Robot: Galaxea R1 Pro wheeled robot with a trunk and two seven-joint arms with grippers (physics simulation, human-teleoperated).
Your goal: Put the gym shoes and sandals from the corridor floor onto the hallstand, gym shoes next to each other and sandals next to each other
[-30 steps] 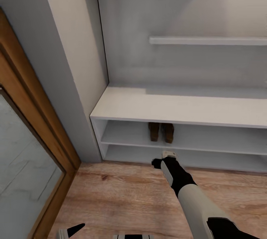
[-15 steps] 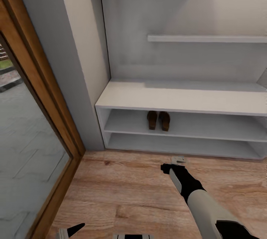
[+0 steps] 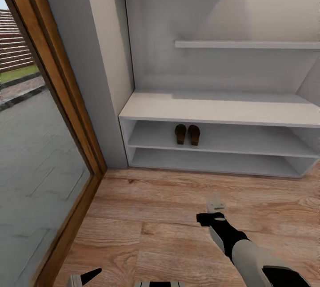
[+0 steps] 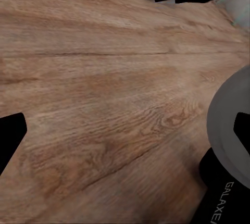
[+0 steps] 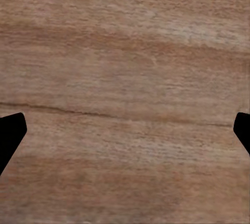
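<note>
Sandals [image 3: 187, 134] sit side by side on the upper open tier of the hallstand [image 3: 222, 111], toes toward the back wall, so that pair looks done. Gym shoes aren't in sight, so the job now, by my reading, is to find them on the corridor floor [image 3: 155, 216]. Right pincer [image 3: 215, 204] hangs over bare planks, empty, its fingers [image 5: 10, 130] spread wide. Left pincer [image 4: 125, 130] is likewise open, holding nothing, floor beneath it.
</note>
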